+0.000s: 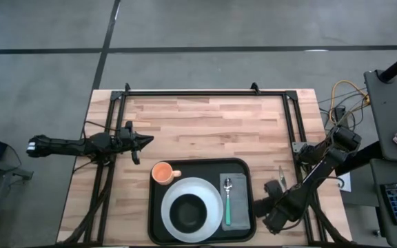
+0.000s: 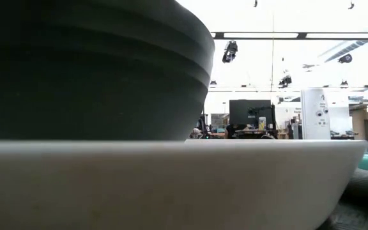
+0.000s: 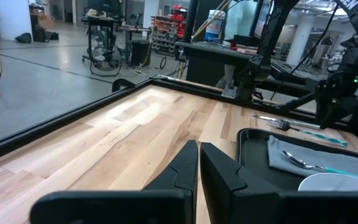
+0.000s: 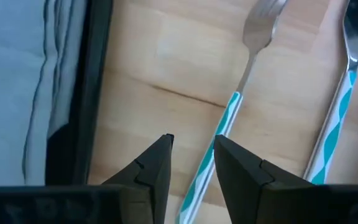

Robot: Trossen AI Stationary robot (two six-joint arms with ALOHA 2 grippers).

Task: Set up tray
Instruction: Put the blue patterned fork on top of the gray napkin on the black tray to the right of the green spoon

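The black tray (image 1: 158, 227) lies at the table's near edge. It bears a white plate (image 1: 209, 189) with a dark bowl (image 1: 187, 213), an orange cup (image 1: 161, 172) and a grey napkin (image 1: 236, 207) with a teal-handled spoon (image 1: 227, 200). A fork (image 4: 238, 93) with a striped teal handle lies on the wood right of the tray. My right gripper (image 4: 192, 140) hangs open above the fork, pointing down, and the handle's end shows in the gap below its fingers. My left gripper (image 3: 199, 155) waits shut over the table's left part.
A second piece of cutlery (image 4: 337, 112) with a like striped handle lies just beside the fork. The tray's rim (image 4: 82, 93) runs close by my right gripper. Bare wood (image 1: 212, 124) stretches over the table's far half. A black frame (image 1: 205, 91) edges the table.
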